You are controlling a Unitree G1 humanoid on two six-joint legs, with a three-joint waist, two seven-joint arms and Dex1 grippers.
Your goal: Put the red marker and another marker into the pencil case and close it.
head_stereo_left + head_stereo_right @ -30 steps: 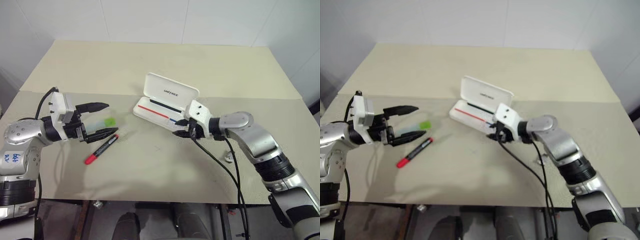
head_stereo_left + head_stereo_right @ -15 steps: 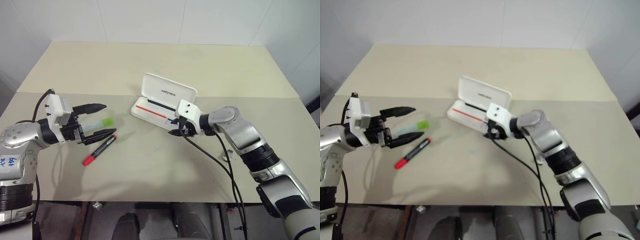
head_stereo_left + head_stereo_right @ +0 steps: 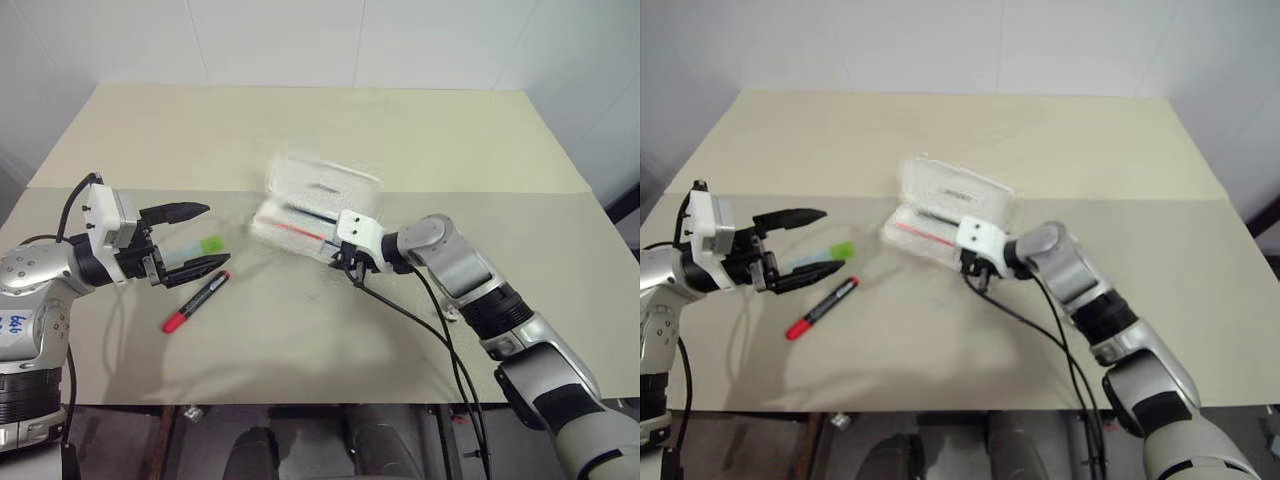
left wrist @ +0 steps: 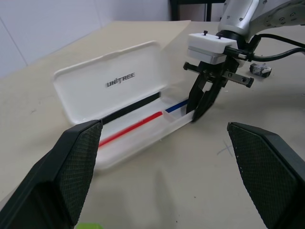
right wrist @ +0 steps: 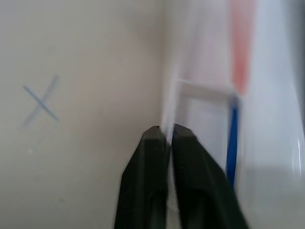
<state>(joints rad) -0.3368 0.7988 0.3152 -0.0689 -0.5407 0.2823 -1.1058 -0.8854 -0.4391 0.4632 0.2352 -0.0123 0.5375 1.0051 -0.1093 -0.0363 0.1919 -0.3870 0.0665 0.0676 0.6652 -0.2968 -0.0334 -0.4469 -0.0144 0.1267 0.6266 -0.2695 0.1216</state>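
On the beige table (image 3: 420, 130), the white pencil case (image 3: 318, 205) lies open just above the middle of the left eye view, its lid tilted up toward the back, a red and a blue stripe showing inside the tray. The right gripper (image 3: 347, 268) sits at the case's near right corner, right of centre in the frame; its two black fingers (image 5: 190, 167) are pressed together on the thin front wall of the tray, pinching the rim, as the right wrist view and the left wrist view both show. A faint blue cross (image 5: 40, 101) is drawn on the table just beside that corner. The left gripper (image 3: 196, 240) hovers at the left of the frame, level, its fingers spread wide with nothing between them. The pale green marker (image 3: 210, 243) lies on the table within the span of those fingers, and the red marker (image 3: 196, 301) lies slanted just below it, red cap toward the lower left, well apart from the case.
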